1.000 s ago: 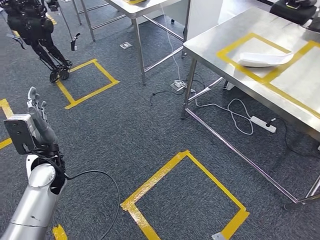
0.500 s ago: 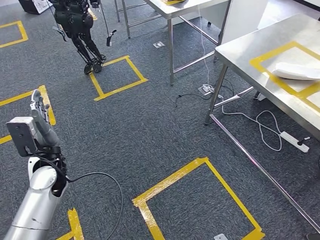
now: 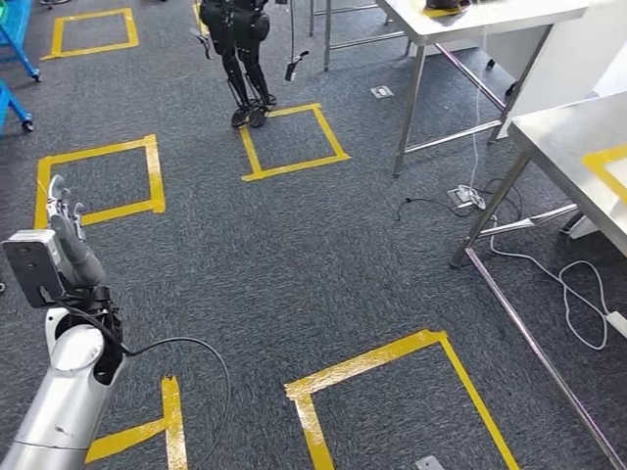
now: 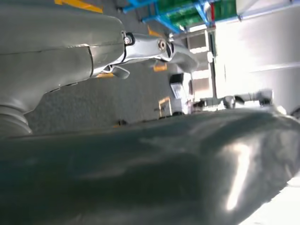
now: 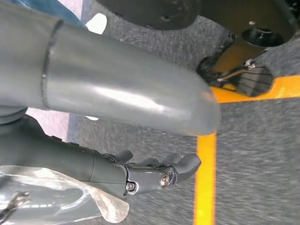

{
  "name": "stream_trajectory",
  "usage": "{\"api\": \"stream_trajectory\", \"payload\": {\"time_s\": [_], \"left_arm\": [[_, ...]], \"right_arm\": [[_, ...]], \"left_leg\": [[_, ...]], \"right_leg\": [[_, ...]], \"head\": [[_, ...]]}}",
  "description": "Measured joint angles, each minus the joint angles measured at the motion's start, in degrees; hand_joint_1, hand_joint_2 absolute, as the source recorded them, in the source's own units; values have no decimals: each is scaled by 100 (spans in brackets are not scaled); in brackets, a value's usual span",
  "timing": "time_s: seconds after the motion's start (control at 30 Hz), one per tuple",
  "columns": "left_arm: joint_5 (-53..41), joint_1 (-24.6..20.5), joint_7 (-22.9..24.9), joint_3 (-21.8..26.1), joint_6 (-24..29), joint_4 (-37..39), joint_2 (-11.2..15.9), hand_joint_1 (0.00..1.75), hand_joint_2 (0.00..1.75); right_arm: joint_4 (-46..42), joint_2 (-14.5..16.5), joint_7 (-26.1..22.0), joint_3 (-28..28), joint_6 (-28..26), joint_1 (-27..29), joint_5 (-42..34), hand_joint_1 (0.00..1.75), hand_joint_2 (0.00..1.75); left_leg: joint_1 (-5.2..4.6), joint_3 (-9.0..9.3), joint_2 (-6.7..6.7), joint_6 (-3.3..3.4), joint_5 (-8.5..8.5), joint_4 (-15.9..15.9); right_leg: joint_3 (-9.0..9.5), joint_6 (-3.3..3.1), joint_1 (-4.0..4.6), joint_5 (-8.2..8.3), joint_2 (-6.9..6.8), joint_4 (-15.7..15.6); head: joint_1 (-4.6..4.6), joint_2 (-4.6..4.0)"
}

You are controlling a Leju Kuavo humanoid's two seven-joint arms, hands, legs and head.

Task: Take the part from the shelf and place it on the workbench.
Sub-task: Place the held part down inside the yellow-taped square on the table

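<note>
Left hand (image 3: 63, 211) is raised at the end of the silver arm, fingers straight and apart, nothing in it. Right hand (image 5: 106, 168) hangs over grey carpet (image 3: 244, 255) beside a yellow tape line (image 5: 204, 178), thumb and fingers stretched out, also holding nothing. Cannot tell where the part is, nor which way its long axis points. Counted on the floor: four yellow tape squares, plus one partial tape corner (image 3: 168, 421) just below the left hand. One square (image 3: 96, 181) lies just ahead of the left hand, one (image 3: 92, 29) far ahead, one (image 3: 292, 142) ahead and to its right, one (image 3: 399, 392) to its right and nearer the robot. Two steel benches are well to the right of the left hand: a far bench (image 3: 473, 15) and a near bench (image 3: 561, 137) with a yellow tape strip (image 3: 606, 162) on top. One dark legged robot (image 3: 240, 39) stands far ahead. One blue cart (image 3: 15, 39) stands ahead of the left hand. White cables (image 3: 584, 294) lie under the near bench. One black cable (image 3: 185, 343) loops from the left wrist. No writing can be read.
</note>
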Motion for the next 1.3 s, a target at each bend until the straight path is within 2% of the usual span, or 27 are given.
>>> {"api": "stream_trajectory", "payload": {"time_s": [0.03, 0.07, 0.1, 0.13, 0.17, 0.2, 0.27, 0.33, 0.4, 0.43, 0.47, 0.53, 0.6, 0.63, 0.67, 0.7, 0.77, 0.83, 0.9, 0.93, 1.0, 1.07, 1.13, 1.17, 1.2, 1.27, 1.3], "left_arm": [[0, -3, -4, 1, -3, 0, -9, 0, 0], [1, 3, -6, 2, -6, 1, -19, 0, 0], [2, 12, -7, 1, -9, 1, -25, 0, 0], [2, 19, -7, 1, -9, 2, -26, 0, 0], [3, 24, -7, 1, -6, 2, -26, 0, 0], [3, 25, -8, 2, -3, 2, -26, 0, 0], [6, 21, -9, 3, -1, 2, -27, 0, 0], [20, 20, -13, 3, -7, 2, -29, 0, 0], [38, 28, -16, 9, -7, 2, -17, 0, 0], [44, 33, -17, 14, -3, 2, -7, 0, 0], [45, 32, -19, 18, 1, 2, 2, 0, 0], [49, 25, -23, 22, 4, 2, 5, 0, 0], [58, 35, -25, 23, 4, 3, 3, 0, 0], [61, 46, -25, 23, 4, 4, 3, 0, 0], [61, 54, -26, 23, 4, 5, 4, 0, 0], [61, 58, -26, 24, 4, 6, 4, 0, 0], [60, 49, -29, 27, 4, 7, 4, 0, 0], [59, 38, -38, 29, 3, 7, -3, 0, 0], [60, 42, -45, 47, 3, 6, -2, 0, 0], [60, 45, -47, 59, 3, 5, 3, 0, 0], [60, 30, -50, 78, 3, 3, 6, 0, 0], [60, 20, -52, 80, -7, 2, -12, 0, 0], [61, 34, -53, 80, -16, 3, -28, 0, 0], [61, 39, -53, 80, -16, 4, -30, 0, 0], [60, 41, -53, 80, -18, 4, -33, 0, 0], [55, 40, -54, 81, -25, 4, -38, 0, 0], [51, 38, -55, 81, -30, 4, -40, 0, 0]], "right_arm": [[0, 0, -1, 1, 1, 2, -10, 0, 0], [0, 0, -1, 1, 2, 8, -20, 0, 0], [0, 0, -1, 1, 3, 15, -29, 0, 0], [0, 0, -1, 0, 2, 22, -36, 0, 0], [0, 0, -2, 0, 1, 24, -40, 0, 0], [0, -1, -3, -1, -1, 24, -42, 0, 0], [0, -4, -5, -1, -3, 25, -38, 0, 0], [0, -8, -5, 0, -3, 26, -33, 0, 0], [0, -8, -4, 0, -3, 21, -32, 0, 0], [0, -7, -2, -1, -4, 16, -32, 0, 0], [0, -8, -4, -1, -4, 14, -32, 0, 0], [-1, -10, -3, -1, -8, 20, -32, 0, 0], [-1, -15, -2, -1, -14, 30, -32, 0, 0], [-1, -16, -1, -1, -16, 32, -32, 0, 0], [-1, -17, -1, -1, -15, 31, -32, 0, 0], [-1, -17, -1, -1, -13, 30, -32, 0, 0], [0, -17, 1, -1, -7, 27, -31, 0, 0], [-1, -17, 4, 0, -7, 23, -28, 0, 0], [-1, -17, 9, 0, -9, 8, -26, 0, 0], [-2, -18, 11, -1, -10, -4, -25, 0, 0], [-2, -19, 13, 0, -10, -20, -23, 0, 0], [-1, -20, 16, 1, -7, -9, -21, 0, 0], [0, -20, 19, 1, -4, 11, -18, 0, 0], [-1, -20, 19, 1, -4, 17, -17, 0, 0], [-1, -20, 19, 1, -5, 19, -17, 0, 0], [-2, -24, 26, 1, -4, 8, -25, 0, 0], [-1, -25, 41, 1, -4, -6, -33, 0, 0]], "left_leg": [[-1, -1, -66, 22, 0, 1], [-6, -2, -138, 39, 0, 1], [-12, -2, -215, 46, -1, 3], [-17, 0, -295, 48, -2, 6], [-20, 4, -376, 48, -3, 8], [-19, 10, -458, 47, -3, 11], [-16, 5, -604, 28, -7, 26], [0, -37, -736, -33, 11, 35], [25, -76, -856, -112, 42, 26], [23, -92, -812, -141, 24, 49], [15, -136, -686, -167, -48, 154], [9, -378, -333, -214, -365, 713], [34, -715, -182, -257, -680, 1456], [45, -791, -162, -270, -707, 1634], [53, -763, -148, -278, -630, 1600], [56, -614, -114, -276, -459, 1328], [18, -180, 111, -248, -145, 525], [-36, 53, 287, -182, -63, 70], [-57, 54, 210, -109, -79, 25], [-51, 56, 147, -74, -68, 7], [-23, 68, 33, 2, -41, -28], [-10, 67, -90, 47, -33, -36], [-18, 66, -240, 57, -34, -33], [-21, 68, -317, 57, -34, -29], [-20, 73, -377, 55, -36, -24], [-22, 79, -476, 39, -45, -8], [-26, 71, -513, 21, -50, 6]], "right_leg": [[-185, -1, -2, -177, 174, 386], [-405, -6, 0, -331, 270, 804], [-597, -11, 2, -403, 312, 1119], [-711, -20, 5, -360, 333, 1243], [-720, -33, 6, -201, 352, 1138], [-626, -51, 6, 41, 400, 825], [-327, -81, -23, 442, 679, 54], [-151, -86, -38, 531, 871, -313], [-101, -109, -25, 526, 774, -356], [-82, -136, -27, 538, 707, -377], [-58, -171, -28, 548, 631, -401], [-23, -231, -19, 546, 466, -430], [-15, -259, 1, 529, 297, -429], [-12, -261, 6, 523, 214, -428], [-7, -259, 9, 515, 133, -427], [5, -252, 10, 503, 54, -426], [39, -213, 26, 469, -84, -419], [65, -156, 52, 435, -199, -414], [93, -106, 61, 414, -319, -425], [95, -76, 52, 382, -298, -411], [-24, -34, 29, 189, -40, -141], [-378, -22, 17, -152, 254, 575], [-724, -20, 18, -320, 328, 1194], [-774, -24, 18, -245, 339, 1220], [-710, -31, 16, -63, 350, 1014], [-391, -42, 10, 360, 409, 233], [-236, -49, 6, 477, 447, -92]], "head": [[10, 0], [16, 0], [17, 0], [17, 0], [16, 0], [17, 0], [14, 0], [12, 0], [12, 0], [9, 0], [-1, 0], [-22, 0], [-32, 0], [-33, 0], [-32, 0], [-33, 0], [-34, 0], [-32, 0], [-30, 0], [-28, 0], [-14, 0], [5, 0], [8, 0], [9, 0], [10, 0], [12, 0], [8, 0]]}}
